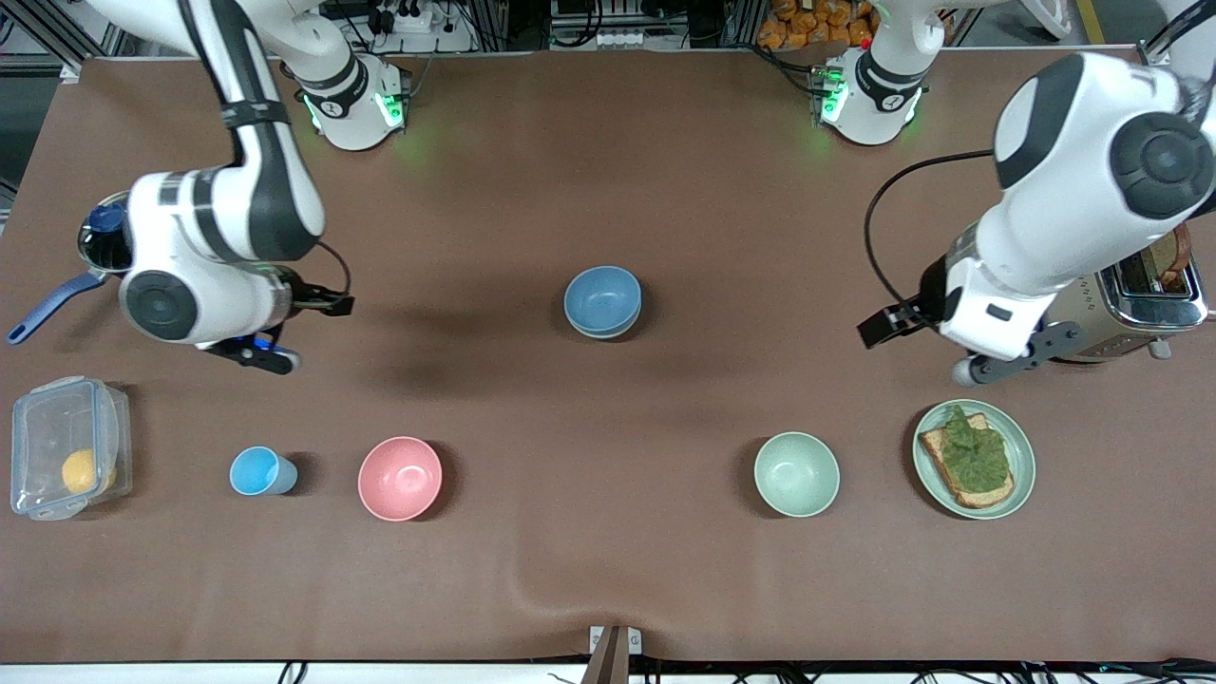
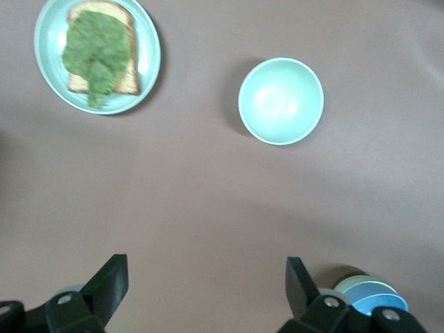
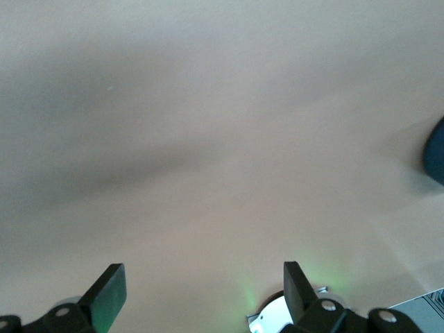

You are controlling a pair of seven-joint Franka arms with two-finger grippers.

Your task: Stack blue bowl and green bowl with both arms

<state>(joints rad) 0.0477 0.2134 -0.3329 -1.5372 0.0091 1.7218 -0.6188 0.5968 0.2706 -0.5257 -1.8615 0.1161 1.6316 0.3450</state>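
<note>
Since the blue bowl is already sitting nested in the green bowl at the table's middle, the left gripper and right gripper are both hanging wide open and empty near opposite end edges.

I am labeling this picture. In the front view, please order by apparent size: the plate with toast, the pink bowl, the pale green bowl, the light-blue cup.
1. Plate with toast, largest.
2. Pink bowl and pale green bowl: look alike, not ranked.
3. Light-blue cup, smallest.

Green bowl mostly hidden under blue bowl (nested).
</note>
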